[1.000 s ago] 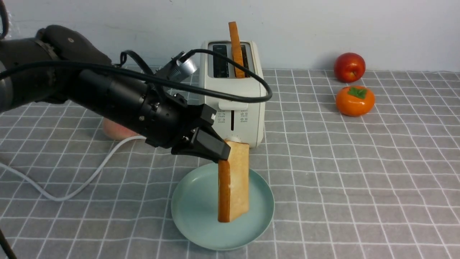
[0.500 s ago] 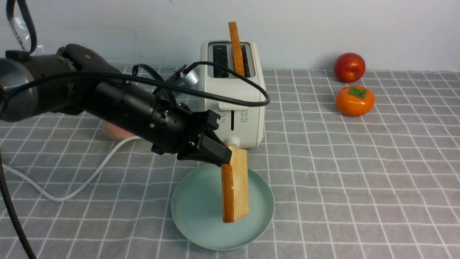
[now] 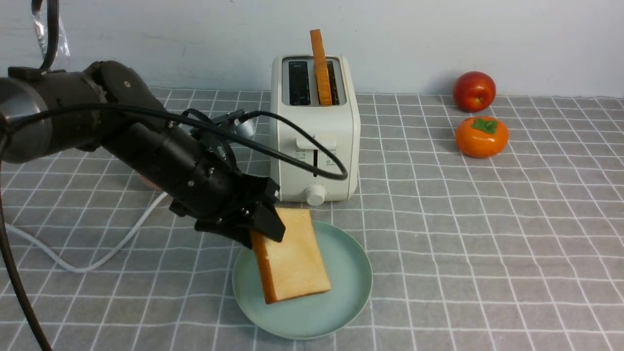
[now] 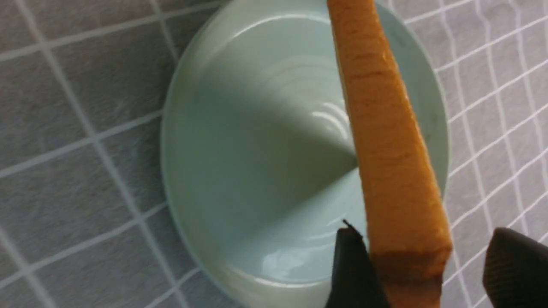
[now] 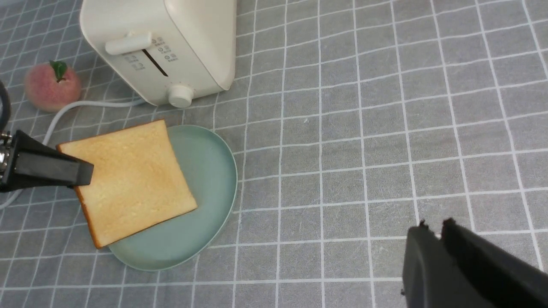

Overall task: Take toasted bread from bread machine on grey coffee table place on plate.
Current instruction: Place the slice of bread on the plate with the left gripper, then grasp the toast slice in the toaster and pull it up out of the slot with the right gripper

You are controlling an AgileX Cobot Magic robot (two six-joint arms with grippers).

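On the grey table (image 3: pixel 487 234), the left tool (image 3: pixel 261 229) is letting go of one toasted bread slice (image 3: pixel 292 258), tilted over the plate (image 3: pixel 351 273); the right tool (image 5: pixel 445 256) hangs closed, well apart.

Golden-tan toast (image 3: pixel 292 253), mint-green plate (image 3: pixel 351 278), grey white-gridded cloth (image 3: pixel 487 243).

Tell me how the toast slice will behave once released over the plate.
Being let go by the left end effector, the toast slice stays flat: probably stiff and light. Tilted over the plate, it would likely flop flat, not roll.
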